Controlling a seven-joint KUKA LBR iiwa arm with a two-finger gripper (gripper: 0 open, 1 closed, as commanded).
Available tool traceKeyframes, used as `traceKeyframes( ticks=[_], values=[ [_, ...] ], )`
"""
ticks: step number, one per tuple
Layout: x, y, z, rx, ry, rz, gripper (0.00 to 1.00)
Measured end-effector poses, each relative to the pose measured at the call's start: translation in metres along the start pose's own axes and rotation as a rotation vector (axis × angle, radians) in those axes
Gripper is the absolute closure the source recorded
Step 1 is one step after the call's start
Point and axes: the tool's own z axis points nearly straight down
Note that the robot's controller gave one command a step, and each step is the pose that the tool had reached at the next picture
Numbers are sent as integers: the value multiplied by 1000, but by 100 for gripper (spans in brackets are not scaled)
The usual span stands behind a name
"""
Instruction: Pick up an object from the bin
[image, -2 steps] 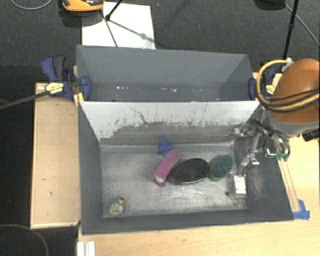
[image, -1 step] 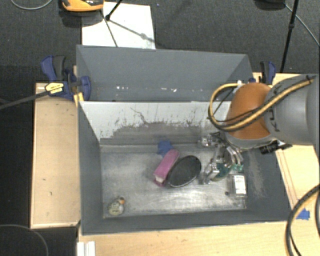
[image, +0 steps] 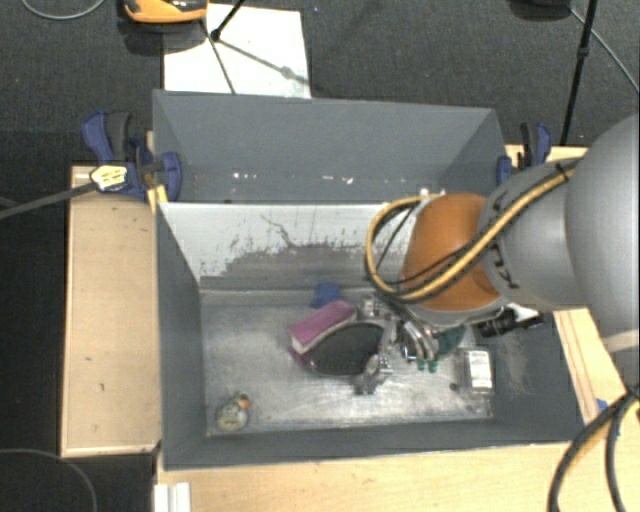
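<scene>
The gripper (image: 372, 378) sits low in the bin (image: 180, 330), its tip right at the near right edge of a black oval thing (image: 338, 353) lying flat on the floor. From where I stand I cannot tell whether the gripper is wide or narrow, nor whether it actually touches that black oval. Nothing shows clearly in its grasp.

Leaning on the far left side of the black oval is a purple block (image: 320, 327), tilted, with a paler face turned toward me. Just beyond that, farther back from the oval, a small blue thing (image: 325, 293) lies near the foot of the back wall. To the right of the oval, past the gripper, a white labelled piece (image: 478, 370) rests on the floor. Well off to the oval's left and nearer to me, a small round thing (image: 232, 410) sits alone in the corner.

Above the oval's right, the orange cover (image: 448, 252) on the wrist bulges out, cables (image: 385, 240) looping round it.
</scene>
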Motion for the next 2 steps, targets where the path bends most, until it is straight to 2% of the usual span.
traceKeyframes(
  ticks=[1, 2],
  values=[
    [0, -4, 0, 3, 7, 1, 100],
    [7, -13, -131, 3, -7, -164, 100]
  ],
)
